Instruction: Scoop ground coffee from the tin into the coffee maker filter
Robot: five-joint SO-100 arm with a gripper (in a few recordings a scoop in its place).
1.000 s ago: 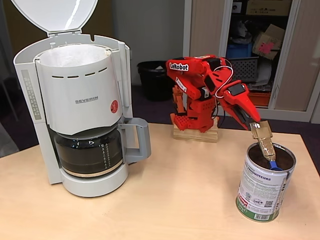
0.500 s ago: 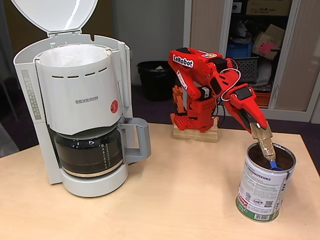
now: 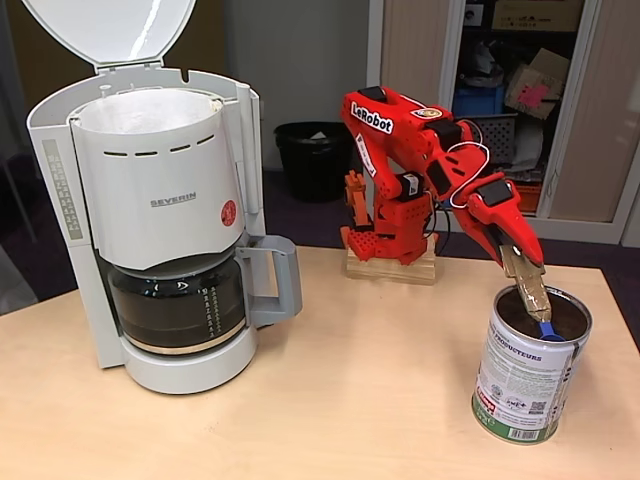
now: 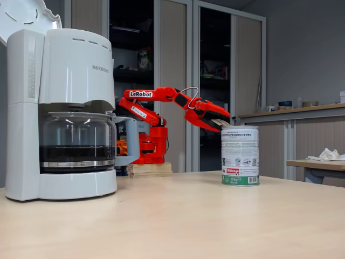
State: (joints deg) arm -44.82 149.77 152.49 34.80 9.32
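Note:
The tin [image 3: 527, 378] stands at the table's right, shiny with a white label. Dark ground coffee [image 3: 513, 313] shows inside its open top. My red gripper [image 3: 520, 262] slants down over the tin's rim, shut on a tan taped spoon handle [image 3: 532, 288]. The spoon's blue bowl [image 3: 546, 330] dips inside the tin. At the left, the coffee maker filter [image 3: 158, 170] sits white and paper-lined in the machine, well apart from the gripper. In another fixed view the gripper [image 4: 218, 122] hangs just above the tin [image 4: 240, 157], and the filter [image 4: 81, 67] is at the left.
The coffee maker's lid [image 3: 110, 28] stands open above the filter. A dark glass carafe [image 3: 178, 305] with a grey handle sits below it. My arm's base [image 3: 390, 262] rests on a wooden block at the table's back. A black bin [image 3: 310, 158] stands on the floor behind.
My arm's upper links have risen and reached further right. The gripper now points more steeply down into the tin, with the spoon's blue bowl staying inside.

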